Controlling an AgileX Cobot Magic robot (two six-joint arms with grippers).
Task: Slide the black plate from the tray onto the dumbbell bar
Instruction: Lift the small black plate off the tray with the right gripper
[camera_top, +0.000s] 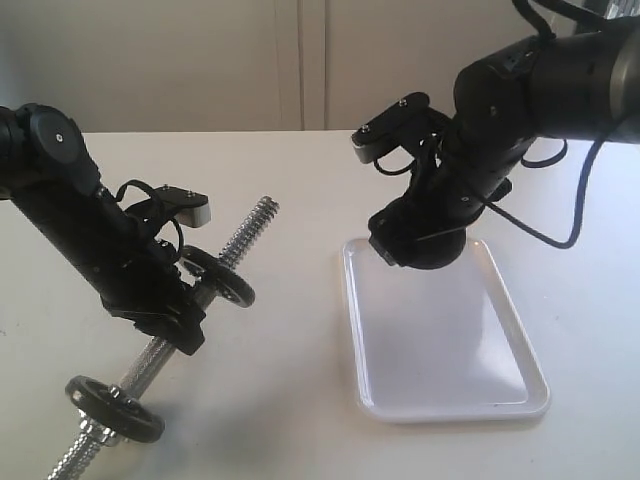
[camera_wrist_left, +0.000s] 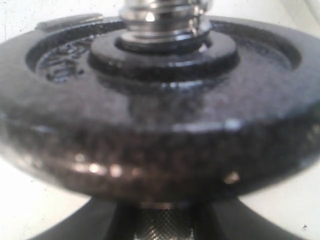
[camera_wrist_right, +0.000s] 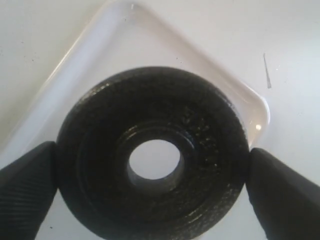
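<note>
In the right wrist view the black plate (camera_wrist_right: 210, 165) is held up above the white tray (camera_wrist_right: 130, 45), its centre hole showing white beneath. My right gripper (camera_wrist_right: 151, 167) has a finger pressed on each side of its rim. In the exterior view that gripper (camera_top: 418, 250) is raised above the tray's (camera_top: 450, 340) far end, hiding most of the plate. My left gripper (camera_top: 175, 310) is shut on the middle of the dumbbell bar (camera_top: 252, 225), held tilted with its threaded end up to the right. The left wrist view shows the knurled bar (camera_wrist_left: 165, 231) between dark fingers.
Two other black discs sit on the bar, one just above the left gripper (camera_top: 218, 275) and one near the low end (camera_top: 113, 407). The upper one fills the left wrist view (camera_wrist_left: 160, 125). The white table (camera_top: 290, 400) lies between bar and tray.
</note>
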